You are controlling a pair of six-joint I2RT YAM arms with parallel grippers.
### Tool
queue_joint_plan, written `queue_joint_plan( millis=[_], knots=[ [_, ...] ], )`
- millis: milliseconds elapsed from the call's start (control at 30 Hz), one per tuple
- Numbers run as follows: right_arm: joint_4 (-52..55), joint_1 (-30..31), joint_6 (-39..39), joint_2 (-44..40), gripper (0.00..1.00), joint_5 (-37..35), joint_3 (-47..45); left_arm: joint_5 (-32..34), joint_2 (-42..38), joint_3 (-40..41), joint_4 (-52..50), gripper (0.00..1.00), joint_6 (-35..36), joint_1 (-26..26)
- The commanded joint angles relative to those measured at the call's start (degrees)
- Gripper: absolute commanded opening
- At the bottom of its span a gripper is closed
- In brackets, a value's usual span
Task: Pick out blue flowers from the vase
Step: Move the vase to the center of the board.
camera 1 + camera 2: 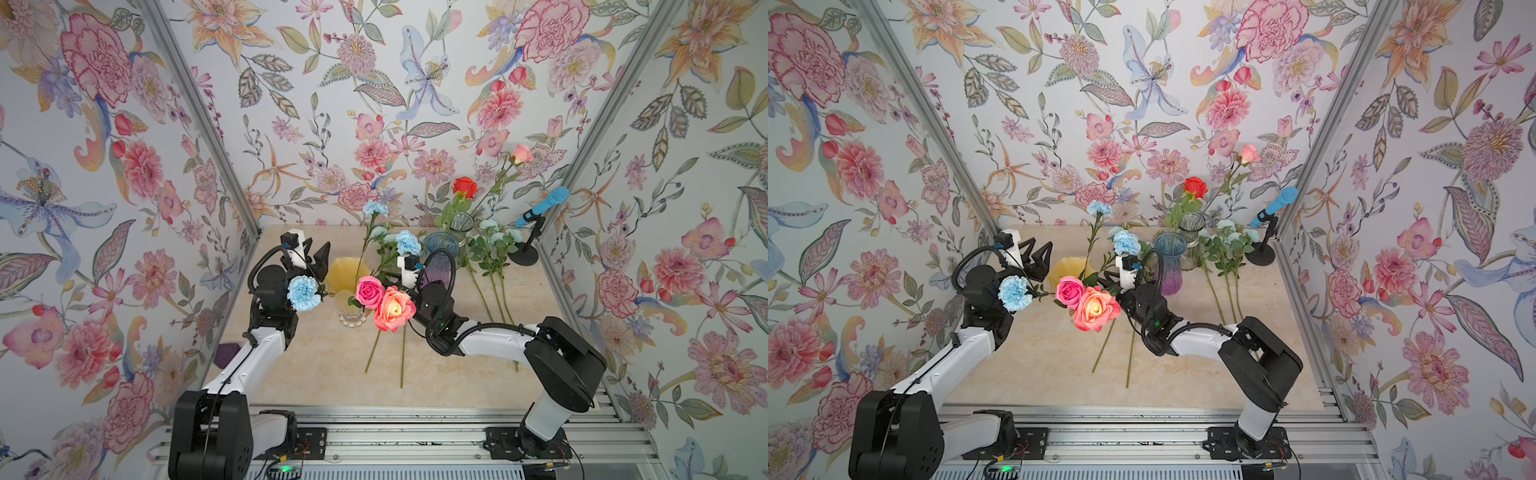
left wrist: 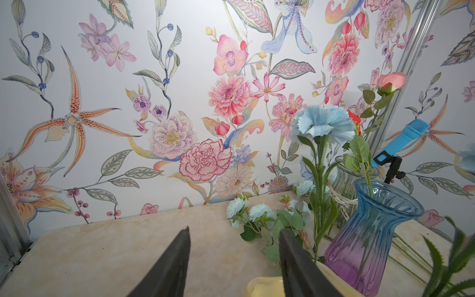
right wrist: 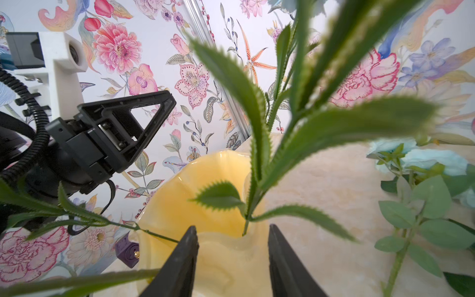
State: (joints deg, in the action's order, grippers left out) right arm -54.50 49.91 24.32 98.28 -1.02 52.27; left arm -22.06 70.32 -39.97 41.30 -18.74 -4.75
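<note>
Floral-papered walls [image 1: 332, 124], beige marble tabletop [image 1: 316, 374]; yellow vase [image 3: 180, 205] just ahead of right gripper [image 3: 232, 227], parted, empty; left gripper [image 2: 234, 228] parted, empty.

Likely a lab test booth: floral-papered walls [image 1: 374, 83], aluminium frame rails [image 1: 415, 440].

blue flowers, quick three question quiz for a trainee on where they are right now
1. True or false: the left gripper holds a flower.
2. The pale aqua sprays lie: A in the yellow vase; B on the table; C in a gripper.
3. How many blue carnations show in a top view?
Key: 1 false; 2 B; 3 three.
</note>
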Motion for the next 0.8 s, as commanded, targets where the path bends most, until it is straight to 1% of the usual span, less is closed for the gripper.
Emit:
queue_joint_plan(
  millis=[0, 533, 767],
  knots=[
    [-4.28, 0.40, 0.83, 1.12, 0.45, -2.19, 2.22, -0.59, -1.33, 0.82, 3.72, 0.57, -1.68, 0.56],
    [-1.60, 0.11, 1.55, 4.35, 0.37, -0.99, 5.69, -0.79, -1.99, 1.48, 4.93, 0.57, -2.35, 0.50],
    [-0.87, 0.27, 1.18, 4.12, 0.27, -1.43, 5.91, -0.55, -2.29, 1.68, 4.82, 0.58, -2.15, 0.45]
  ],
)
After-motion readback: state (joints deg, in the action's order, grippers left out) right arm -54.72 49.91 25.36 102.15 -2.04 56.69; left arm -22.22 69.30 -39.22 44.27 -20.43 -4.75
